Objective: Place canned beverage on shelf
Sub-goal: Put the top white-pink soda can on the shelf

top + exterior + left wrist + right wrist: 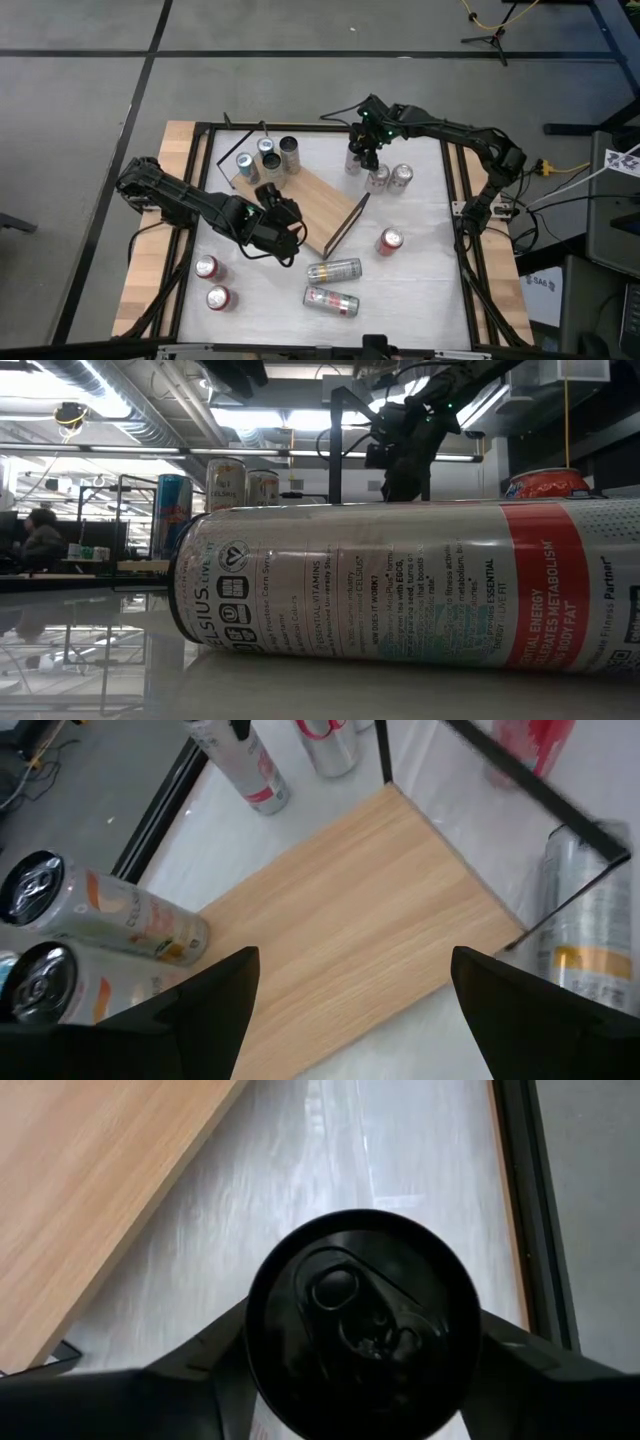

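Risk sits mostly with the right gripper [362, 1342], which hangs at about one o'clock on the surface [420, 290], directly over a black-topped can [362, 1320] standing just off the far end of the shelf [305, 207]; its jaws flank the can on both sides and look to be drawing in, though whether they already pinch it I cannot tell. If they bite off-centre, or one finger lands first, the can could tip or skid on the smooth surface into the two cans [390, 178] standing just beside it. The shelf lies askew near the middle of the surface, its board running from ten o'clock toward five o'clock, with four cans [265, 158] upright at its ten o'clock end and most of the board bare. The left gripper [283, 222] hovers over the board near its middle, jaws spread wide and empty, and that seems the second hazard: a can carried in from one o'clock would need to cross close to this arm, so the two could clash unless the left one clears out. A drop too near the board's edge might also send the can rolling off. More cans wait elsewhere: two lying at six o'clock [332, 285], two red-topped ones at eight o'clock [211, 282] and one at four o'clock [389, 241]
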